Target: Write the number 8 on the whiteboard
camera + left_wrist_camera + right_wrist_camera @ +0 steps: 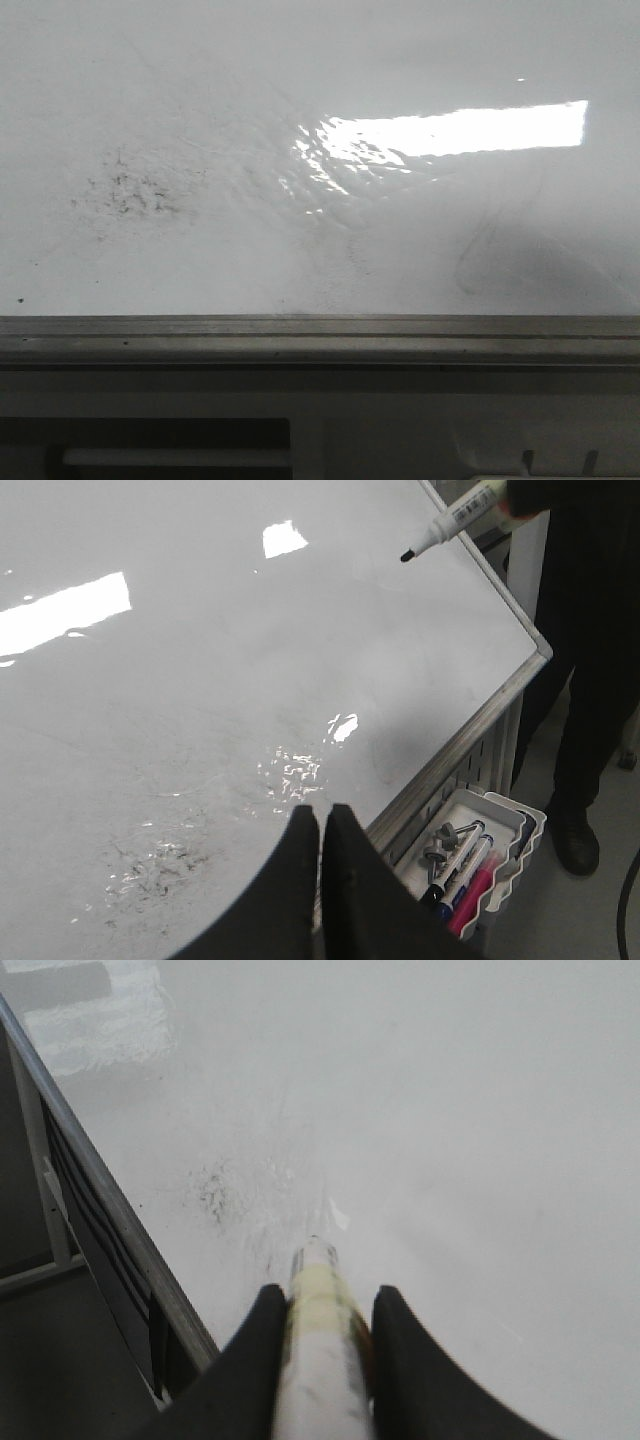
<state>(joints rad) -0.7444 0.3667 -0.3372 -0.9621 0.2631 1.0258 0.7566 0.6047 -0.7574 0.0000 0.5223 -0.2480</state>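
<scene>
A large glossy white whiteboard [250, 120] edged by a grey metal rail [320, 335] lies flat and fills the front view, with a bright rectangular glare patch on its right half. No drawn number 8 shows on it in any view. A smudgy patch of black specks [125, 190] marks the left side, and a faint grey curved streak [480, 250] runs at the right.

The right tool [325, 1305] has its two black fingers closed around a white marker pen [320, 1360], whose uncapped black tip [407, 556] hangs above the board near the far rail.

The left tool [322, 825] has its fingers pressed together with nothing between them, above the board's near edge.

Beside the board hangs a white tray [520, 825] holding coloured markers [462, 875].
</scene>
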